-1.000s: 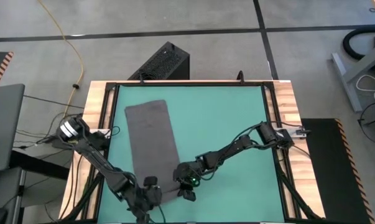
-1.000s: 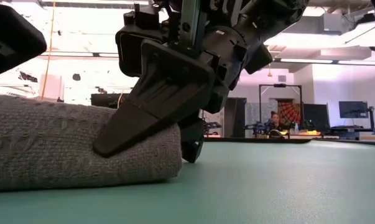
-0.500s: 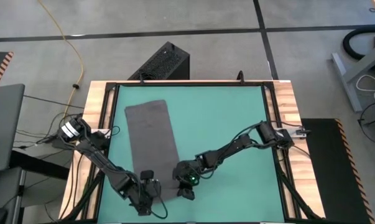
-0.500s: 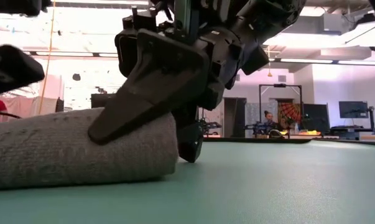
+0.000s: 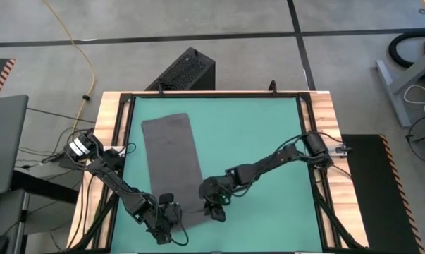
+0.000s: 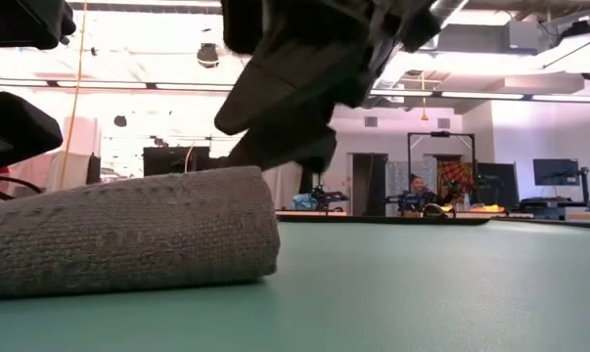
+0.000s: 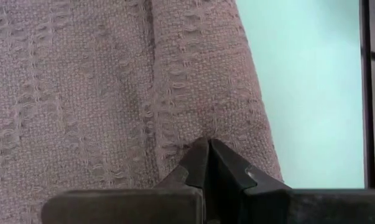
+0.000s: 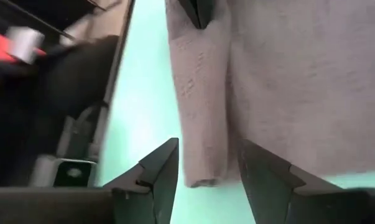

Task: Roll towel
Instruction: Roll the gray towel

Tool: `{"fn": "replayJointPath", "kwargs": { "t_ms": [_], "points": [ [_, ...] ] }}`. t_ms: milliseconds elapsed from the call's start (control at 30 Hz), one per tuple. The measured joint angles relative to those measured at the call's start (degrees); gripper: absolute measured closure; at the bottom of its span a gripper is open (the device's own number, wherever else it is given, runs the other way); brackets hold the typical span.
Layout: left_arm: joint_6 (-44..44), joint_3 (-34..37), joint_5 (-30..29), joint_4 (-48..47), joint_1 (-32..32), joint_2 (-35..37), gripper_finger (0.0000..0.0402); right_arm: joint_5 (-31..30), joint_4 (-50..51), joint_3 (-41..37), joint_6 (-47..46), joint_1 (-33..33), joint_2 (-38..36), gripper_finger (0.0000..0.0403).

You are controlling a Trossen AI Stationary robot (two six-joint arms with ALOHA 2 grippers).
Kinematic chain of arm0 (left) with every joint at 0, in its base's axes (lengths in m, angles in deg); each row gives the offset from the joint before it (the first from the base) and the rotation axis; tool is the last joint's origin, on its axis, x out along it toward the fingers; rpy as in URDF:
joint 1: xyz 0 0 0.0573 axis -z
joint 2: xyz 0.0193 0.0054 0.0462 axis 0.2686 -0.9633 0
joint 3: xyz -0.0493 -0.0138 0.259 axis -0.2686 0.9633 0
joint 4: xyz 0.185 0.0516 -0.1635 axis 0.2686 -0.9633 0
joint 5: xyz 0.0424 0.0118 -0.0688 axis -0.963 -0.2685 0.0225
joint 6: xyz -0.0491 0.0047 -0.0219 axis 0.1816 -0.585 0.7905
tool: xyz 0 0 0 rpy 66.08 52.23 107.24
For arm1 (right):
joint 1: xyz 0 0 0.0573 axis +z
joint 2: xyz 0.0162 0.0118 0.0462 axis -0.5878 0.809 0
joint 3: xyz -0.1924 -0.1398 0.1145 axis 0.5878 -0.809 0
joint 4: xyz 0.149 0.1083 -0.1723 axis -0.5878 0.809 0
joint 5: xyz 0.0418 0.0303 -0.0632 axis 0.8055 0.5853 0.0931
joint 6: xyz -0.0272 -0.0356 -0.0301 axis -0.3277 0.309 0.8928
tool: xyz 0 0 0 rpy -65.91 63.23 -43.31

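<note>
Low in middle of high view, towel (image 5: pixel 173 166) lies long on green tabletop (image 5: pixel 254 134), near end rolled up. Right hand (image 5: pixel 213 207) just let go, lifted, fingers spread. Left hand (image 5: pixel 167 216) clenched on roll. Next turn likely coming.

Grey towel (image 5: pixel 173 164) on green table (image 5: pixel 254 134), both grippers at its near end

Both arms (image 5: pixel 261 169) crowd the towel's (image 5: pixel 171 159) near end; green mat (image 5: pixel 254 134) lies free.
</note>
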Motion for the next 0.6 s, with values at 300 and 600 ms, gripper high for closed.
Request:
{"fn": "replayJointPath", "kwargs": {
  "t_ms": [300, 600],
  "points": [
    [-0.94, 0.06, -3.39, -0.28, 0.48, 0.00, 0.0397, -24.93, -5.73, -0.09, 34.26, 13.07, 0.75, 0.0209],
    [-0.94, 0.11, -3.66, 0.31, 0.44, -0.02, 0.0397, -39.52, -9.71, 0.42, 36.96, 15.09, 4.11, 0.0182]
  ]
}}
